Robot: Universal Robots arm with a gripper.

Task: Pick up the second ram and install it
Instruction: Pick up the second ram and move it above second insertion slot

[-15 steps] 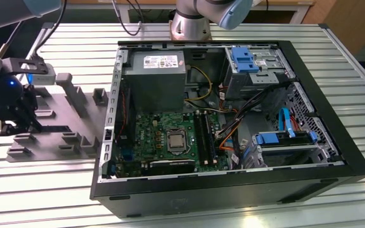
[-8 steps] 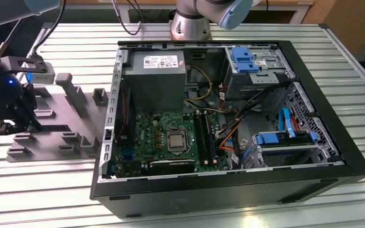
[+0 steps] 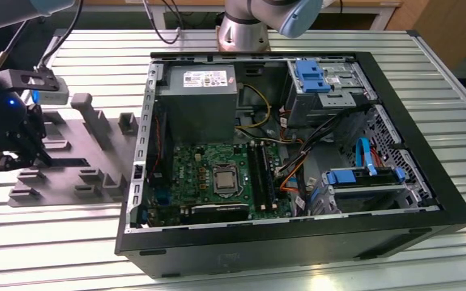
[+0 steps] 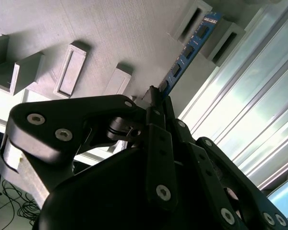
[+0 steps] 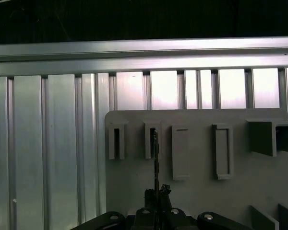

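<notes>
My gripper is pinched shut on 1 end of the second ram. The stick's far end reaches a slot in the gray holder. The first wrist view shows the stick edge-on, like a thin line. The exterior view shows the open computer case beside the holder.

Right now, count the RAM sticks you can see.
1. The second ram is clamped in the gripper at the grey tray, on the exterior view's left. Another may sit unseen in the motherboard slots.
</notes>
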